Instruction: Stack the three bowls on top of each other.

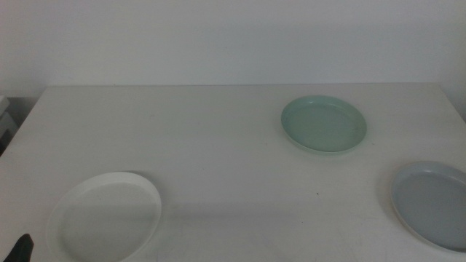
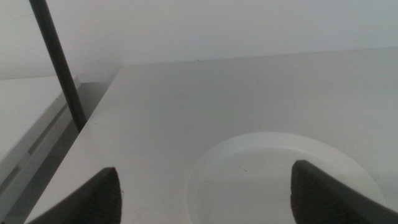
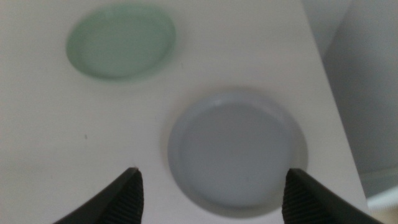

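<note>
Both grippers are held wide apart: the left gripper (image 2: 205, 186) above the white bowl (image 2: 280, 177), the right gripper (image 3: 208, 193) above the blue-grey bowl (image 3: 236, 152). The low rims could easily be missed, and a bowl merely shoved across the table (image 1: 218, 145).

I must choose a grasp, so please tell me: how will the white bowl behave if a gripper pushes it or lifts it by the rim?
The white bowl looks rigid, so it should not bend. It lies flat and shallow on the smooth table, so a push would probably slide it, not tip it. Its low rim gives little hold, so it might slip.
</note>
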Robot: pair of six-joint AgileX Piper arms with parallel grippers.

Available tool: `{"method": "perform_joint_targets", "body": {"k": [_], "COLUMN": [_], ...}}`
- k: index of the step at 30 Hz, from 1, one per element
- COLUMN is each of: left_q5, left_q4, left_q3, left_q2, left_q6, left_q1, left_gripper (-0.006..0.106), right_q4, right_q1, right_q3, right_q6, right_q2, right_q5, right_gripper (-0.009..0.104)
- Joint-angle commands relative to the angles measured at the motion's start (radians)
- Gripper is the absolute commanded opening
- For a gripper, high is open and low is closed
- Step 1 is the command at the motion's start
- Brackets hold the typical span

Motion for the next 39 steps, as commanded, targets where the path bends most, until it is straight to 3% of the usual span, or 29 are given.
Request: {"method": "perform_joint_targets", "body": {"k": [1,9,15,19,26,39], "left_q5": [-0.07,-0.07,-0.07,-0.07,-0.07,-0.07], "left_q4": [-0.011,-0.011,-0.011,-0.011,-0.011,-0.011], "left_q3": [-0.005,-0.005,-0.005,-0.005,-0.005,-0.005], "left_q2": [-0.014,-0.014,-0.014,-0.014,-0.014,-0.014], "left_q6": [-0.005,-0.005,-0.005,-0.005,-0.005,-0.005], "left_q1": [-0.005,-0.005,-0.005,-0.005,-0.005,-0.005], "left_gripper": [0.105,0.105,0.105,0.105,0.105,0.105], "right_q4": [-0.006,0.024,0.052,0.108,0.095,0.125], "right_q1": [0.0,-0.043,-0.158,-0.268,-0.414,-0.442], "right_q3": [-0.095,-0.166,-0.184,-0.23,-0.333,-0.406], "right_q6": [0.008,-0.003,-0.049,-0.107,-0.179,-0.307], "right_q2": [0.089,0.303,0.445,0.559,0.788,1.108], "right_q5": [0.022,0.032,0.011,-0.024,-0.02,-0.032], "right_gripper": [0.057,0.057,0.057,0.057,0.052,0.041]}}
